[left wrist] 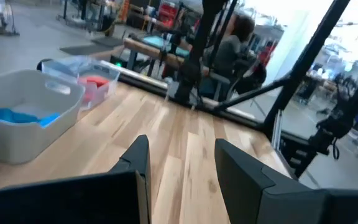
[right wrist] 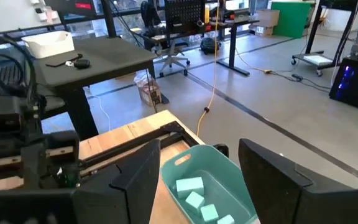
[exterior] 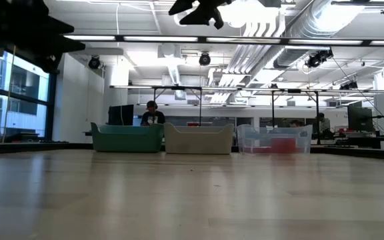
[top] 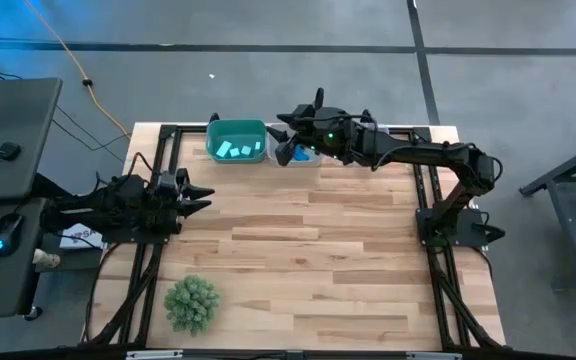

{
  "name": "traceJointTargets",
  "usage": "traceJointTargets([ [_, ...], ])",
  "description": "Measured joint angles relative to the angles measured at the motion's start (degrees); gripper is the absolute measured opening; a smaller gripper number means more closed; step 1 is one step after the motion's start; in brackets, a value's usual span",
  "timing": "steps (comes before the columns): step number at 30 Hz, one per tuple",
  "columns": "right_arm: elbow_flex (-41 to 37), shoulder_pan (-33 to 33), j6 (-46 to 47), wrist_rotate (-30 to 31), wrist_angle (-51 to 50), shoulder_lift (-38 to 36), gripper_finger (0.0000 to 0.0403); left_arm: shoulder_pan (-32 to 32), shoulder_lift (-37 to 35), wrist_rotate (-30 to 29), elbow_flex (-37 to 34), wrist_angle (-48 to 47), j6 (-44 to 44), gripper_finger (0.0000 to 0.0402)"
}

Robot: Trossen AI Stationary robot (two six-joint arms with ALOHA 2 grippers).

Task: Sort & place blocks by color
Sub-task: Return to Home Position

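With the left end effector (top: 204, 197) held partly open at the desk's (top: 308, 270) left edge and the teal blocks (top: 238, 150) lying in the green bin (top: 236, 124), the right end effector (top: 284, 137), wide and empty above the bins, should rise clear of their rims before retracting toward its base.

Three bins (exterior: 127, 139) (exterior: 198, 140) (exterior: 252, 139), at least four light teal blocks (right wrist: 189, 185), one plant ball (top: 191, 303), two arms (top: 118, 205) (top: 418, 155)
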Motion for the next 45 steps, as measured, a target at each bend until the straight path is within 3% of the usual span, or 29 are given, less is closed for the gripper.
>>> traceJointTargets([
  [5,0.0,0.0,0.19,-0.24,-3.16,-3.3,0.0209,0.04,0.05,-1.12,-4.2,4.72,-0.86,0.0101],
  [11,0.0,-0.96,-1.36,1.85,-14.83,-10.41,0.0209,0.04,-0.01,-1.5,-8.96,8.18,-4.24,0.0101],
  [14,0.0,-1.11,-2.96,4.71,-19.55,-14.32,0.0209,0.06,0.71,-1.33,-9.11,9.74,-4.55,0.0101],
  [21,0.0,-1.11,-6.19,5.28,-29.05,-24.24,0.0209,0.08,1.7,-1.91,-9.09,8.8,-3.6,0.0101],
  [29,-0.32,-0.91,-5.58,5.9,-47.93,-34.3,0.0209,0.08,2.48,-1.92,-9.08,8.77,-1.99,0.0101],
  [32,-6.43,-0.34,-5.21,6.19,-46.25,-39.46,0.0209,0.08,2.5,-1.92,-9.07,8.81,-1.97,0.0101],
  [36,-20.74,-0.24,-2.72,5.0,-36.52,-49.67,0.0209,0.08,2.5,-1.92,-9.09,8.8,-1.97,0.0101],
  [41,-35.6,-0.24,0.41,-6.3,-22.67,-60.75,0.0209,0.08,2.5,-1.92,-9.09,8.82,-1.97,0.0101],
  [45,-42.19,-0.24,0.44,-14.05,-20.52,-67.87,0.0209,0.08,2.5,-1.92,-9.07,8.8,-1.96,0.0101],
])
